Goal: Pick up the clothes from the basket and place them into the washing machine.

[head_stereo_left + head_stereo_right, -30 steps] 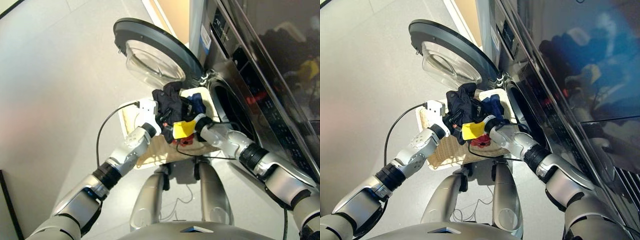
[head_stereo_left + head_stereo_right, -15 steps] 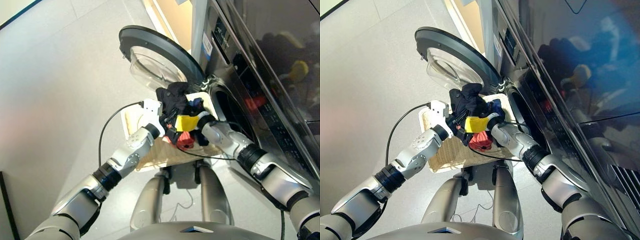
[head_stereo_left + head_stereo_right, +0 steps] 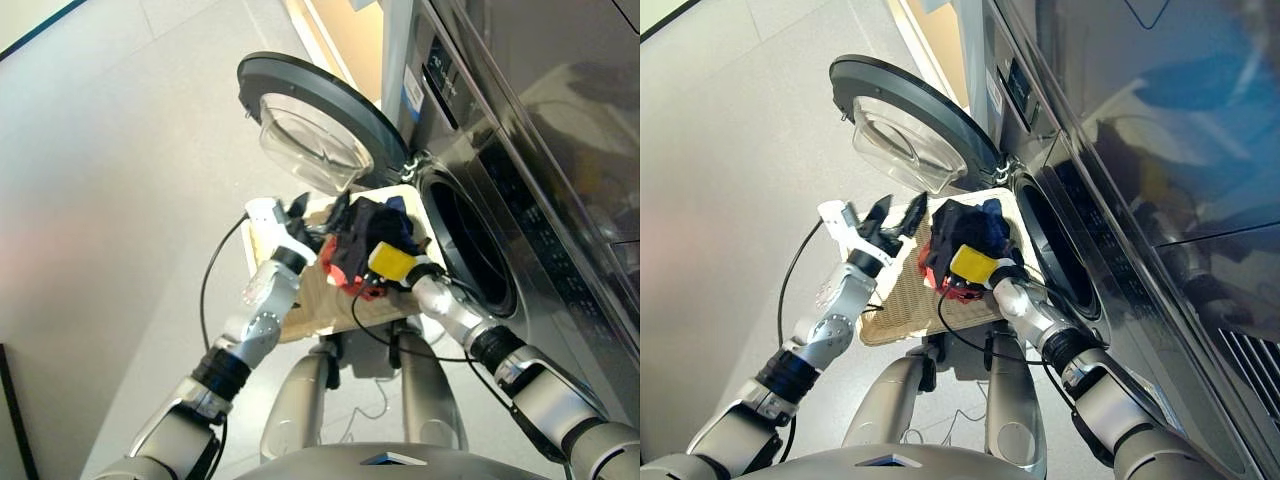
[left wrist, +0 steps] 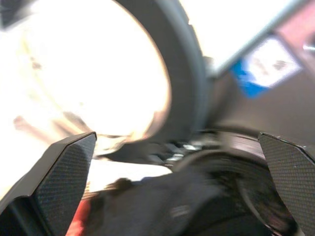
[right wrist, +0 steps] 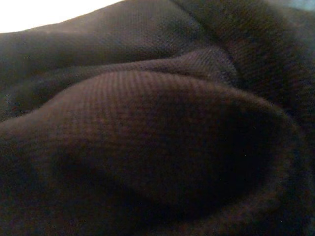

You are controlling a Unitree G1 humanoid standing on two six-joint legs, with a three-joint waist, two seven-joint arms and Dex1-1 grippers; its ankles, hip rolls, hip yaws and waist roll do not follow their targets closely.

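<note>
The clothes (image 3: 368, 228) form one bundle, black on top, red-orange (image 3: 352, 272) below and navy (image 3: 397, 208) at the far side. My right gripper (image 3: 378, 252) is buried in this bundle and shut on it, over the cream woven basket (image 3: 902, 292). Dark cloth (image 5: 157, 128) fills the right wrist view. My left gripper (image 3: 895, 213) stands open and empty just left of the bundle, clear of it; its fingers (image 4: 64, 182) are spread wide. The washing machine (image 3: 470, 250) shows its dark drum mouth right of the basket, its door (image 3: 315, 120) swung open.
The round glass door hangs above and behind the basket, close over my left gripper. A black cable (image 3: 208, 290) loops beside my left forearm. Light grey floor (image 3: 110, 180) lies to the left. Another dark glossy appliance front (image 3: 1160, 130) sits above the washer.
My left gripper has let go of the bundle, opened and drawn back to the left. The bundle, held by the right gripper alone, has shifted down and right toward the drum mouth.
</note>
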